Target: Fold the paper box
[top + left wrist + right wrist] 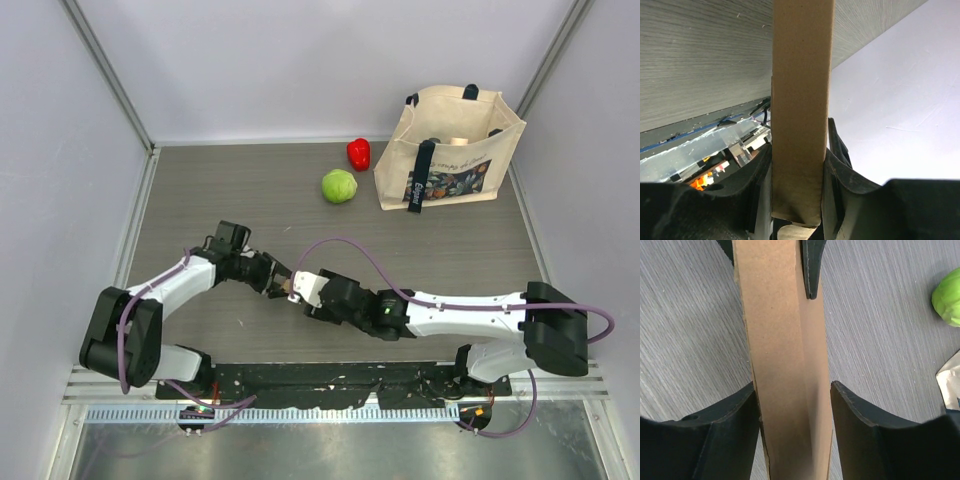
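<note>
The paper box shows only as a narrow, folded-up strip of brown cardboard. In the top view just a small brown bit of it (293,289) is visible where my two grippers meet, low at mid-table. My left gripper (279,280) is shut on one end of the strip (802,100), with both fingers pressed against its sides (797,192). My right gripper (306,291) is closing on the other end (785,365) between its fingers (793,410). A left fingertip (811,270) shows at the far end of the strip in the right wrist view.
A green round vegetable (339,186) and a red pepper (358,153) lie at the back middle; the green one also shows in the right wrist view (949,297). A beige tote bag (450,150) stands at the back right. Walls bound the table on the left, back and right.
</note>
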Controlling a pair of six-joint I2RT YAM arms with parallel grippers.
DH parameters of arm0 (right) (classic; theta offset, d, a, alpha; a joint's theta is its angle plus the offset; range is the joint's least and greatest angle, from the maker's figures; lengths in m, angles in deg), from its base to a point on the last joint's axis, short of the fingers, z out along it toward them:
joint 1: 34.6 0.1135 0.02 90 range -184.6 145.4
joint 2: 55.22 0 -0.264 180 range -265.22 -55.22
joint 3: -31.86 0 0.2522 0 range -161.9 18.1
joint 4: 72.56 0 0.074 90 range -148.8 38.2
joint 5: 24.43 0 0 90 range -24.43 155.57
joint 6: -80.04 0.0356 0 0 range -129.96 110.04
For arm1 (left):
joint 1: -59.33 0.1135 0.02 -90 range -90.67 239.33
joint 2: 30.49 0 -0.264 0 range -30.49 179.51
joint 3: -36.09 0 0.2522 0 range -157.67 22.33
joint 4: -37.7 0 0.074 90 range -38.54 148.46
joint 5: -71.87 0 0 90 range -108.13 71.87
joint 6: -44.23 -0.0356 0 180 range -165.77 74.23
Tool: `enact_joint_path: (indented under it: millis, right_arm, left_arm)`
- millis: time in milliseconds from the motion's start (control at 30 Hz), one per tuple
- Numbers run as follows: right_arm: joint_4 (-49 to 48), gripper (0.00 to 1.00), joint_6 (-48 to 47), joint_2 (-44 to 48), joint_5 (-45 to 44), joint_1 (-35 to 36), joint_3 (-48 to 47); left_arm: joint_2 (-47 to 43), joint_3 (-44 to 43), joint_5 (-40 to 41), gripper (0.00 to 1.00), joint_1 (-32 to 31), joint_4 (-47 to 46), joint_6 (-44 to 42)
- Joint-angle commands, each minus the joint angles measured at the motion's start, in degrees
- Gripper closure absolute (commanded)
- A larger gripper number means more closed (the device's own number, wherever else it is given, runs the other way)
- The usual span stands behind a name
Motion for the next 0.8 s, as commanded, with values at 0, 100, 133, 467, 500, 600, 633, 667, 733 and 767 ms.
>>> enact_joint_path:
  millis: [0,100,133,467,500,600,633,667,733,767]
  right_arm:
    - [-5.33,0.47,-0.34,2.10,-4.06,0.25,0.80]
    - [-5.50,0.57,0.45,2.02,-2.48,0.17,0.54]
    - [-5.07,0.59,0.71,1.93,-2.13,0.08,0.45]
    - [0.73,0.67,6.68,4.82,8.22,-5.54,-0.17]
    - [1.69,0.67,7.91,5.26,9.81,-6.68,-0.34]
    - [3.63,0.65,10.37,5.97,17.54,-11.77,-1.22]
    - [4.42,0.64,10.73,5.80,20.26,-13.09,-1.74]
    - [5.04,0.64,11.08,4.84,21.33,-15.37,-3.05]
    - [7.32,0.60,11.35,3.25,25.45,-16.96,-4.64]
    - [8.11,0.60,11.44,1.59,26.17,-17.93,-6.13]
  left_arm:
    - [-3.06,-1.16,-2.54,0.56,0.26,1.59,1.40]
    - [-3.50,-0.98,-2.63,0.40,0.61,0.81,0.70]
    - [-3.68,-0.81,-2.71,0.38,0.79,0.10,0.44]
    - [-15.80,-3.79,10.80,0.17,8.00,4.29,-27.40]
    - [-18.33,-4.32,14.04,0.18,7.91,5.10,-32.56]
    - [-21.86,-5.46,17.14,0.26,7.82,5.38,-38.30]
    - [-23.44,-5.73,18.54,0.28,7.82,5.11,-41.20]
    - [-23.98,-6.08,19.34,0.32,7.74,5.80,-42.70]
    - [-23.90,-6.61,18.30,0.34,7.39,4.76,-46.82]
    - [-23.29,-6.87,17.25,0.37,7.04,3.54,-48.15]
